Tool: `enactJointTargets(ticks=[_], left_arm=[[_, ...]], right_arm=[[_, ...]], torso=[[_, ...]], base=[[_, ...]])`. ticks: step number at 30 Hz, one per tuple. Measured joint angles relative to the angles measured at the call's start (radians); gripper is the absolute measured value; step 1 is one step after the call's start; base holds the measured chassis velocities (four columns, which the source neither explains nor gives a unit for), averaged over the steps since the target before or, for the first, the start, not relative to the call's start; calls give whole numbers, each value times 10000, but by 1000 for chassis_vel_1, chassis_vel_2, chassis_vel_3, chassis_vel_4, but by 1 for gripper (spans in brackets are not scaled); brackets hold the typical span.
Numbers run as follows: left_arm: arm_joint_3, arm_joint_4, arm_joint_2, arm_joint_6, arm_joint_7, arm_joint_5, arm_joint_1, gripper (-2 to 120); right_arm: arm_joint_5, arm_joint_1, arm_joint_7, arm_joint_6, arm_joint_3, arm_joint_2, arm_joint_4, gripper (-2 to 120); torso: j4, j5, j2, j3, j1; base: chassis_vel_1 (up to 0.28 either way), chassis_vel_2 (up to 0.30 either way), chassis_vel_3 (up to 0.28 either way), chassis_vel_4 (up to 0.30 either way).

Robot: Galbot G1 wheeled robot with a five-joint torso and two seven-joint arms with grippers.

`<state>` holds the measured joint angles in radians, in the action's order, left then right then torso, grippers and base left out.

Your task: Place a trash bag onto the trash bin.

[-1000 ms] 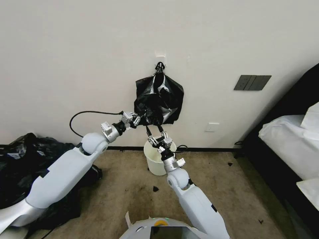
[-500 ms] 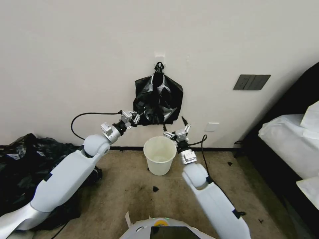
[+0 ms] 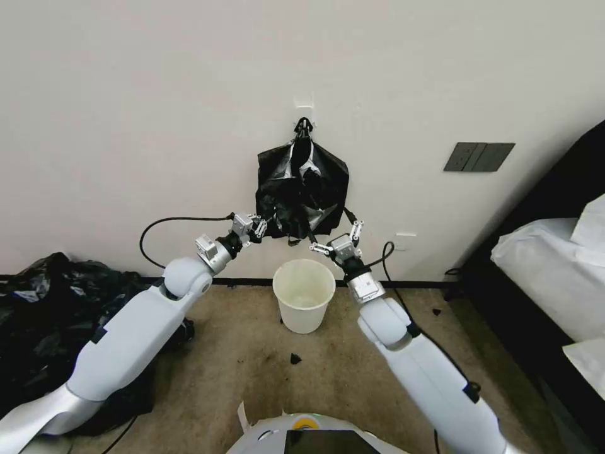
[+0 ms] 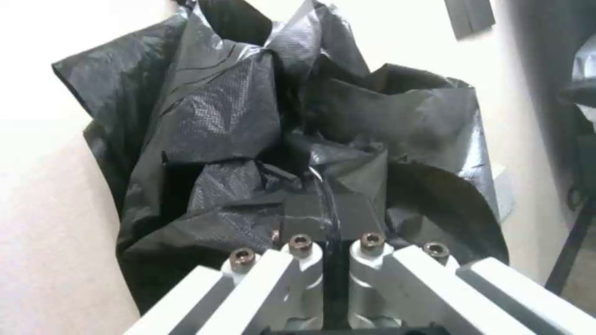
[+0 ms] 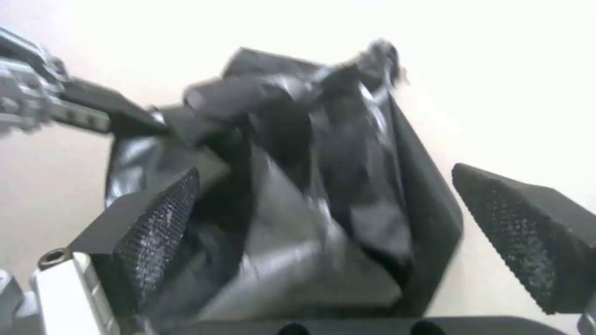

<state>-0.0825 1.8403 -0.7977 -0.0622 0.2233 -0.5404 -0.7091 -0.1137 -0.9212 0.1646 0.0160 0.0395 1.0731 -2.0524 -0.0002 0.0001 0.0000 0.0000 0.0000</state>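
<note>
A flat black plastic bundle [image 3: 302, 189] [image 4: 248, 139] [image 5: 310, 186] with a pointed top hangs from a wall hook, straight above the cream-white trash bin [image 3: 302, 315] on the floor. My left gripper [image 3: 263, 226] [image 4: 329, 218] is shut on a fold of black plastic at the bundle's lower left edge. I cannot tell whether that fold is a single trash bag apart from the bundle. Over at the lower right edge my right gripper [image 3: 329, 227] [image 5: 338, 218] is open, one finger on each side of the plastic. The bin is lidless with nothing over its rim.
A large heap of black bags [image 3: 38, 328] lies on the floor at the left. A bed with white bedding [image 3: 548, 271] fills the right side. On the wall are a grey plate [image 3: 479, 156] and a socket [image 3: 402, 241]. Small dark scraps [image 3: 294, 358] dot the carpet.
My right arm swung from above the bin to the right and up, and its open gripper now reaches the bundle's lower right edge. The left gripper kept its hold.
</note>
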Motion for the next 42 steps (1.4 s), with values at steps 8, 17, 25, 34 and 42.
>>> enactJointTargets(ticks=[8,17,25,34,42], left_arm=[[-44,39,-40,-9,2,21,-70,0],[-97,47,-66,-15,-4,36,-135,0],[-73,-168,-174,-88,-1,42,-30,0],[-156,-108,-310,-209,1,126,-223,0],[-1572,902,-676,-215,-547,948,-1528,0]], right_arm=[[-272,1456,-477,1523,-1005,-440,537,100],[-1638,1823,-157,3812,-1232,144,899,68],[-2012,1429,253,4307,-1022,154,555,33],[-1861,830,737,3923,-968,229,27,3],[-968,-62,1586,3177,-766,344,-464,0]], torso=[[2,0,0,0,1],[2,-2,0,0,1],[0,-1,0,0,1],[1,-1,0,0,0],[0,-1,0,0,1]], base=[[0,0,0,0],[0,0,0,0],[0,0,0,0],[0,0,0,0],[0,0,0,0]])
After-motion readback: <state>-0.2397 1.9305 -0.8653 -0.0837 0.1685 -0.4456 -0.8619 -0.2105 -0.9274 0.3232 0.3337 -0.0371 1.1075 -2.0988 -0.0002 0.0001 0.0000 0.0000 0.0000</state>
